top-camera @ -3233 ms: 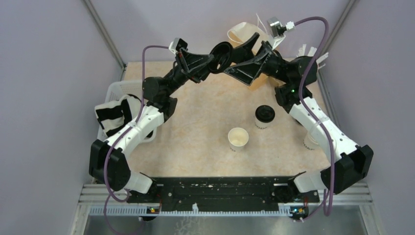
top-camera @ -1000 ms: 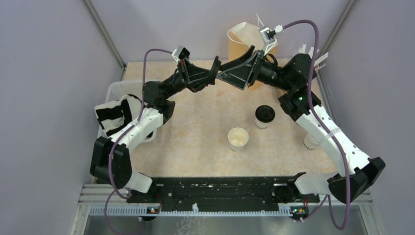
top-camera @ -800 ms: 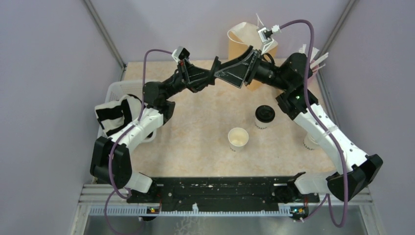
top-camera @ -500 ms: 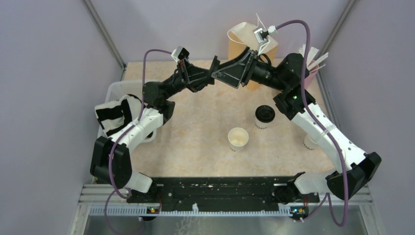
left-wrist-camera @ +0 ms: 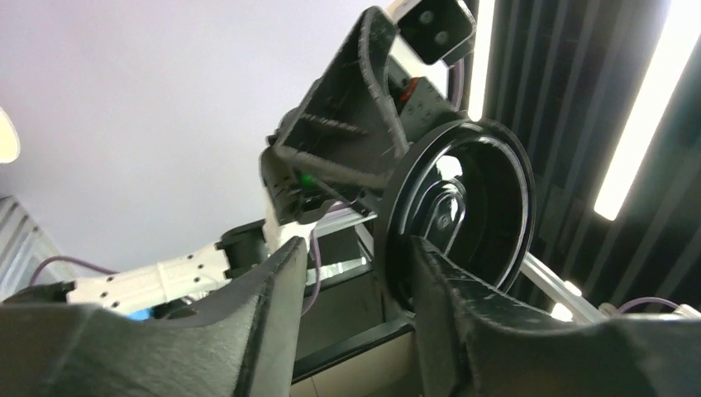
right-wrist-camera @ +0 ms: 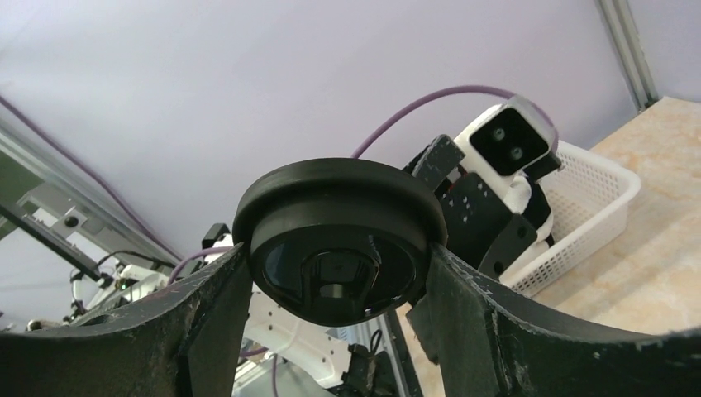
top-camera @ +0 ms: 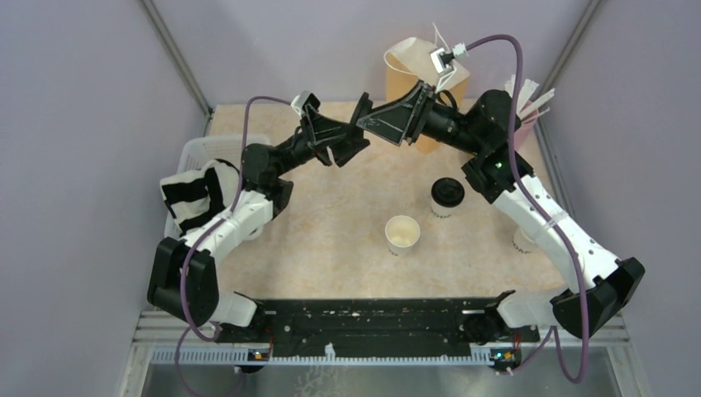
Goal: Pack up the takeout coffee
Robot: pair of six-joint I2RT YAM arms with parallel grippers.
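Seen from above, the right tool (top-camera: pixel 364 116) holds a black lid (top-camera: pixel 361 108) high over the far bench (top-camera: pixel 331 223), probably meant for the lidless cup (top-camera: pixel 402 234). The capped coffee (top-camera: pixel 447 197) stands just beyond that cup, not yet in the brown paper bag (top-camera: pixel 397 83).

In the left wrist view, the left tool (left-wrist-camera: pixel 355 248) is spread apart and grips nothing. The lid (left-wrist-camera: pixel 459 215) sits just past its fingers.

In the right wrist view, the right tool (right-wrist-camera: pixel 335 248) is clamped across the lid's rim.

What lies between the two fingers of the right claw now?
A round black plastic lid lies there, gripped on both sides by the fingers of the right claw. The right wrist view shows it clearly.
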